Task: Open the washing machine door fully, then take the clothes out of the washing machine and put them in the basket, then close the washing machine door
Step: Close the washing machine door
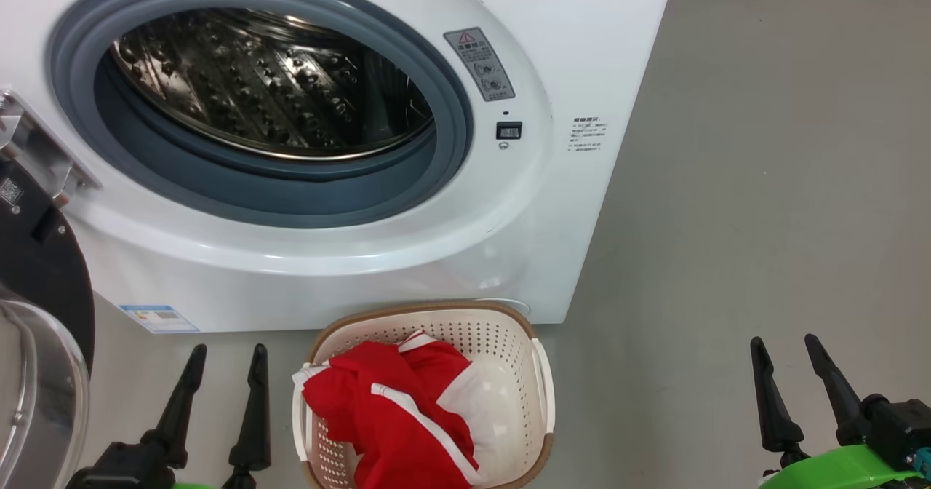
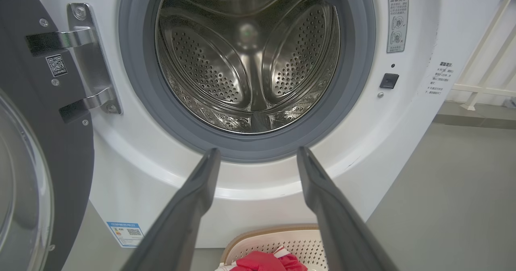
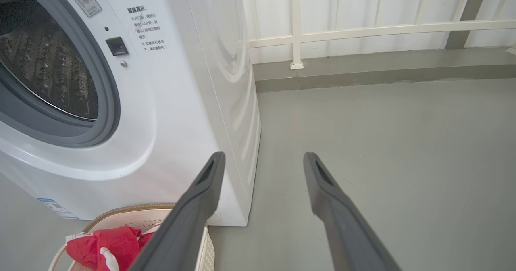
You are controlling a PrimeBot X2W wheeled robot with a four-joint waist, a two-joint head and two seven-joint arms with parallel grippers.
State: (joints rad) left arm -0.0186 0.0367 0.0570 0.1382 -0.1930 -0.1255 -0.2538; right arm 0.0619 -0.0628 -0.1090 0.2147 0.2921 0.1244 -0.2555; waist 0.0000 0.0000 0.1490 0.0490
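Bright even light, sharp focus, glints on the steel drum [image 2: 250, 61], wrist views bowed at edges

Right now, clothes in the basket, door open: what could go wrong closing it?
1. The washing machine door hangs open at the left, beside the open left gripper; swinging it shut may sweep into that arm.
2. The clothes drape over the rim of the basket, just below the opening; the door's lower edge might snag them.

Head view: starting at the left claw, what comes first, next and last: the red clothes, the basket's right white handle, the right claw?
1. Red clothes, in the basket just right of the left claw.
2. White handle, on the basket's right side.
3. Right claw, far to the right.
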